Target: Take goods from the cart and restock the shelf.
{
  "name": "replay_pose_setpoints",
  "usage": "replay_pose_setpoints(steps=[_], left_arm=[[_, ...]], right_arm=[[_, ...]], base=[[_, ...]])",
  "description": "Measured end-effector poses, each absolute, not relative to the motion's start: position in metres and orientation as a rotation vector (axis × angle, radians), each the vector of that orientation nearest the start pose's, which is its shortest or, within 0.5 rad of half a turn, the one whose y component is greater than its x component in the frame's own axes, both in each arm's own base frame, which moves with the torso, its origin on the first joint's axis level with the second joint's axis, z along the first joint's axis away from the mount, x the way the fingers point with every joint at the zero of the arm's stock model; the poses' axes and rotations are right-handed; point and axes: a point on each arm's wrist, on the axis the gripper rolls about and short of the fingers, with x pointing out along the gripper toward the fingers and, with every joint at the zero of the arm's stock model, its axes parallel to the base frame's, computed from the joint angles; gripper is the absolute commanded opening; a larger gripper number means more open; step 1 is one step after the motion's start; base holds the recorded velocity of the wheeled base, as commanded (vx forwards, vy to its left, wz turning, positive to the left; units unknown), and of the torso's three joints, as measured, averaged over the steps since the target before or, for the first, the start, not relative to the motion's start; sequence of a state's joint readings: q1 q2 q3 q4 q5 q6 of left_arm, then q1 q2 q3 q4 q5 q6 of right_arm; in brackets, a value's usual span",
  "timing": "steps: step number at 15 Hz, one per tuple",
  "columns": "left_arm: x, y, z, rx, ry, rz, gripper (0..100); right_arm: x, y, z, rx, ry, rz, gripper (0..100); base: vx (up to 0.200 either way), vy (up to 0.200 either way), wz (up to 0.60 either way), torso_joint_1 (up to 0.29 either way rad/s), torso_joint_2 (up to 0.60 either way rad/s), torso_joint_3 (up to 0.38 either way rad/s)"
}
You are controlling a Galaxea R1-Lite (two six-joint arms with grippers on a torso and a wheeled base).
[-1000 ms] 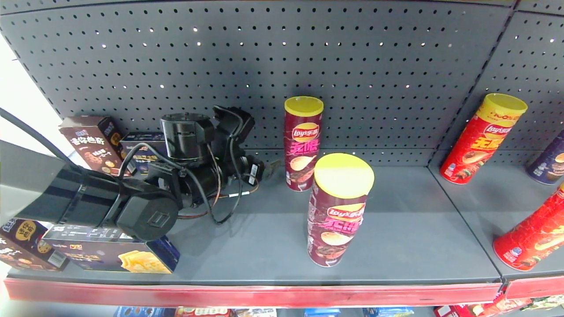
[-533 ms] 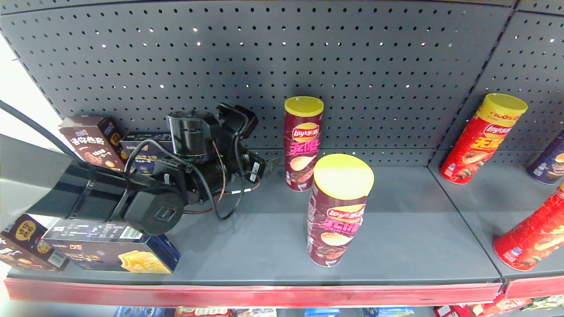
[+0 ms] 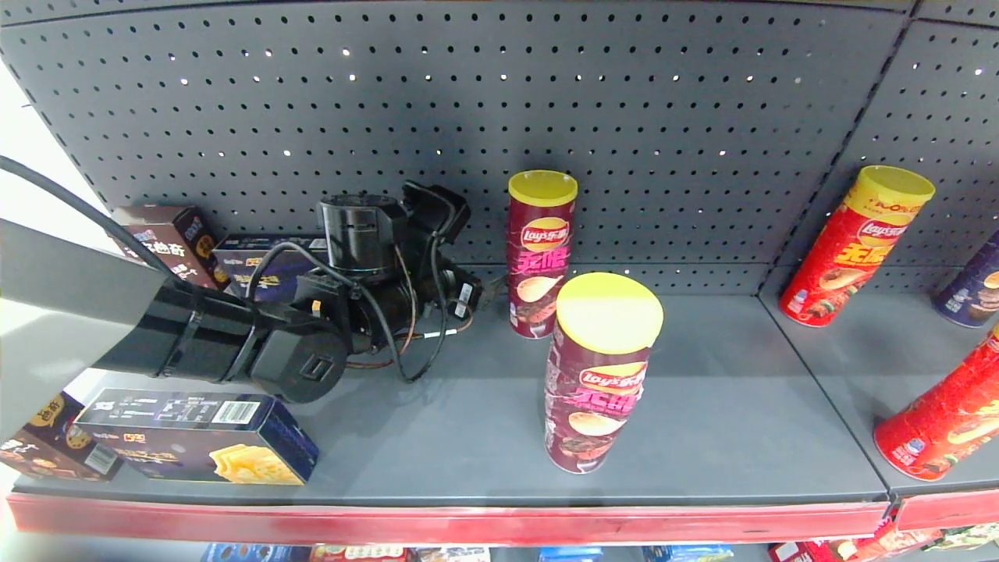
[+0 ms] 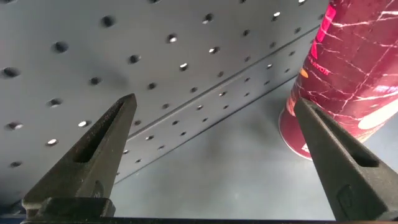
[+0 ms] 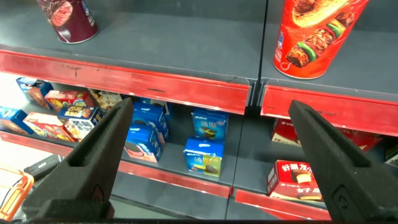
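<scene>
At the left end of the shelf point(image 3: 718, 406), a brown box point(image 3: 160, 238) stands against the pegboard point(image 3: 468, 101). A blue box point(image 3: 195, 437) lies flat along the front edge, its printed face outward, probably so shoppers can read it.

Next comes the left arm, stretched deep over the shelf. The left gripper point(image 4: 214, 102) is at the back, its 2 fingers spread wide with nothing between them. The rear can point(image 3: 541, 254) stands just beside 1 finger, upright on its own base close to the pegboard. Because the can stands without support and the fingers are wide, this item looks stocked. The wide spread would also let the arm back out without tipping it.

The front can point(image 3: 599, 375) stands upright nearer the shelf edge, in line with the rear can and apart from it. That placement suggests a row built from back to front.

Below, the right gripper point(image 5: 209, 107) hangs in front of the red rail point(image 5: 155, 78), also spread wide and empty. It is likely parked low to leave the shelf free for the other arm.

In the bay to the right are 3 more cans, the back red can point(image 3: 855, 246), the front red can point(image 3: 940, 425) and a dark blue can, well apart from both grippers.
</scene>
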State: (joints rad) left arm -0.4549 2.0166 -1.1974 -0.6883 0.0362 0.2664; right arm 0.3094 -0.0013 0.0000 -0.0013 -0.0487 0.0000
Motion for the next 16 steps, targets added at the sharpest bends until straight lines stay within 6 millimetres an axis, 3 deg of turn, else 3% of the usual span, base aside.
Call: replay_pose_setpoints(steps=[7, 9, 13, 16], left_arm=[[0.365, -0.180, 0.181, 0.289, 0.066, -0.437, 100], [0.362, -0.177, 0.190, 0.282, 0.046, -0.430, 100], [0.341, -0.168, 0.223, 0.258, -0.031, -0.403, 100], [0.310, -0.156, 0.238, 0.250, -0.050, -0.388, 100]], right_arm=[[-0.022, -0.008, 0.076, 0.000, -0.003, 0.261, 100], [-0.021, -0.008, 0.076, 0.000, -0.003, 0.261, 100], [-0.021, -0.008, 0.076, 0.000, -0.003, 0.261, 100], [-0.022, -0.008, 0.076, 0.000, -0.003, 0.261, 100]], base=[[0.000, 0.000, 0.00, 0.000, 0.00, 0.000], [0.000, 0.000, 0.00, 0.000, 0.00, 0.000], [0.000, 0.000, 0.00, 0.000, 0.00, 0.000], [0.000, 0.000, 0.00, 0.000, 0.00, 0.000]])
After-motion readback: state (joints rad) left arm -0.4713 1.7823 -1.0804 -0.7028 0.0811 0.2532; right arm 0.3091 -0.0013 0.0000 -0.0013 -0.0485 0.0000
